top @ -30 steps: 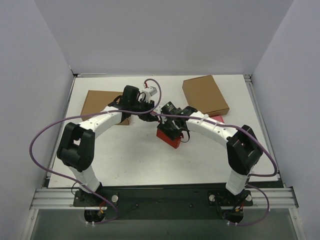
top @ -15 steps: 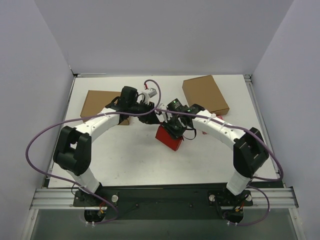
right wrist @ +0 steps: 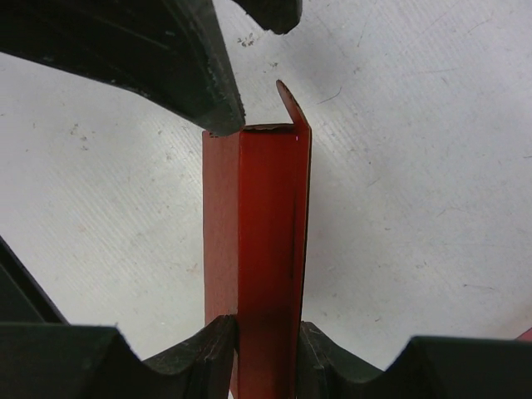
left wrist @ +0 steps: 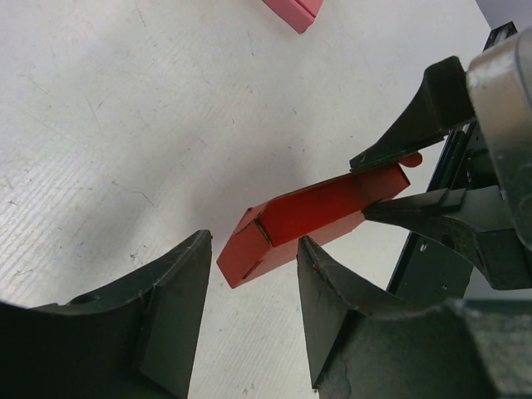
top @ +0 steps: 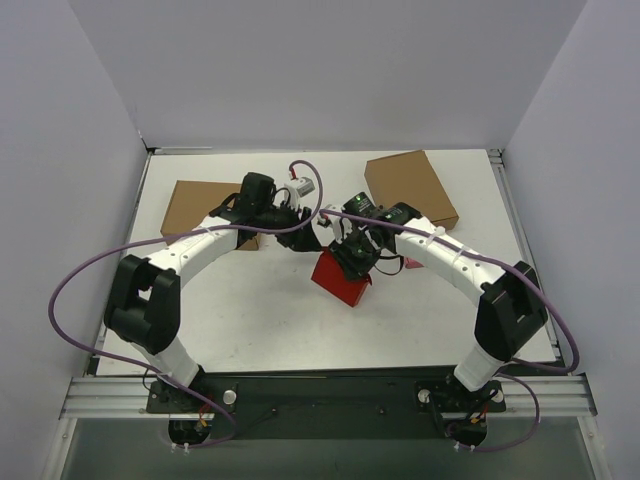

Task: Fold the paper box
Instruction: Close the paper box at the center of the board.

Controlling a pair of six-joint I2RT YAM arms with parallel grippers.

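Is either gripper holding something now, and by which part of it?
The right gripper clamps the bright red thin cardboard paper box by one narrow end. The left gripper stands open around the opposite end, holding nothing.

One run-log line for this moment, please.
step: folding | right gripper: shut on red box | left gripper: open, fingers either side of box's free end

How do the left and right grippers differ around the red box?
The right gripper is shut on one end of the bright red thin cardboard paper box; the left gripper stands open around the other end. The right gripper's fingers press the box's walls; one finger of the left gripper shows a gap to it. Both are black, two-fingered and at the same box.
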